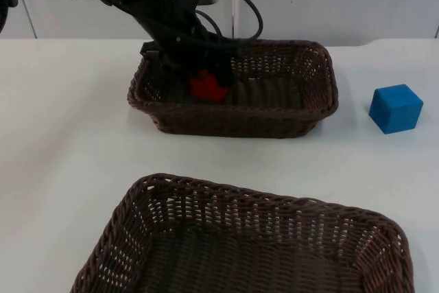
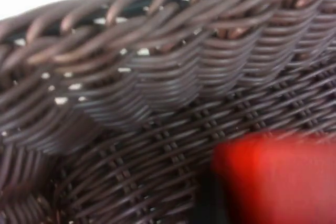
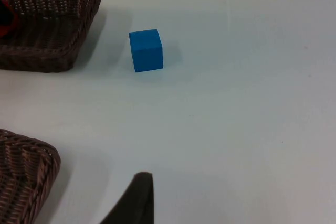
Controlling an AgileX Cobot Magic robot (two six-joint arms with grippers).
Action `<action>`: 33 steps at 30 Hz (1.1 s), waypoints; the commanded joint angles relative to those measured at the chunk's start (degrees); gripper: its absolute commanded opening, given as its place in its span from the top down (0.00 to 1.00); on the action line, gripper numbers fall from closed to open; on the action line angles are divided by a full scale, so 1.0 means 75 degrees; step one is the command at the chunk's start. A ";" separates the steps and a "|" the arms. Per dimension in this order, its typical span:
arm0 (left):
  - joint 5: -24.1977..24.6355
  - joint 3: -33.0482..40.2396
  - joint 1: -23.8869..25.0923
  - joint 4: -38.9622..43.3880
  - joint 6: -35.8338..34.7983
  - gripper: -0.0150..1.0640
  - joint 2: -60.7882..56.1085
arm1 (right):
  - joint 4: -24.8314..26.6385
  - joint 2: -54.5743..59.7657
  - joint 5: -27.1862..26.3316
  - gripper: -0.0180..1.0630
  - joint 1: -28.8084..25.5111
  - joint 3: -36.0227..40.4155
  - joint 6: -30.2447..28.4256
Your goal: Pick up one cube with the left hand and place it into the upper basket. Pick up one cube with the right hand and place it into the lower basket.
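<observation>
- Inside the upper basket (image 1: 302,111), at its left end, the left gripper (image 1: 211,81) is seen reaching down, the black left arm slanting in from the upper left corner of the top view and bending over the basket's far rim.
- The red cube (image 1: 208,87) is found right at the gripper's tip, low within the basket near the left wall; whether it is resting on the woven floor cannot be told.
- From the left wrist view the red cube (image 2: 275,177) is seen close against the camera, with the basket's woven wall (image 2: 157,77) and floor rising behind it.
- The state of the left jaws cannot be told: the fingers are hidden behind the arm and the cube, so whether the cube is clamped or released is not shown.
- The blue cube (image 1: 396,108) is sitting on the white table (image 1: 62,128), to the right of the upper basket and apart from it, untouched.
- The same blue cube (image 3: 146,50) is caught in the right wrist view, upright on the table beside the upper basket's corner (image 3: 63,51).
- One black fingertip of the right gripper (image 3: 135,200) is seen above the table, well apart from the blue cube; its jaws cannot be judged.
- The lower basket (image 1: 171,197) is lying nearest the camera, with its corner (image 3: 26,177) visible from the right wrist.
</observation>
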 commanded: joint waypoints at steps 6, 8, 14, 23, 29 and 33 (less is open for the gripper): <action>0.0310 -0.0047 -0.0048 -0.0042 0.0040 0.21 -0.0277 | -0.0019 -0.0029 -0.0020 0.01 -0.0061 0.0031 0.0001; 0.0355 -0.0059 -0.0048 -0.0026 0.0040 0.21 -0.0369 | -0.0019 -0.0029 -0.0020 0.01 -0.0061 0.0031 0.0001; 0.0520 -0.0059 -0.0048 0.0129 0.0040 0.21 -0.0918 | -0.0019 -0.0029 -0.0020 0.01 -0.0061 0.0031 0.0001; 0.0864 -0.0044 -0.0048 0.0115 0.0005 0.21 -0.1779 | -0.0019 -0.0029 -0.0020 0.01 -0.0061 0.0031 0.0001; 0.1278 -0.0005 -0.0048 0.0115 0.0005 0.21 -0.2175 | -0.0019 -0.0029 -0.0020 0.01 -0.0061 0.0031 0.0001; 0.1562 0.0026 -0.0048 0.0115 -0.0031 0.21 -0.2376 | -0.0019 -0.0029 -0.0020 0.01 -0.0061 0.0031 0.0001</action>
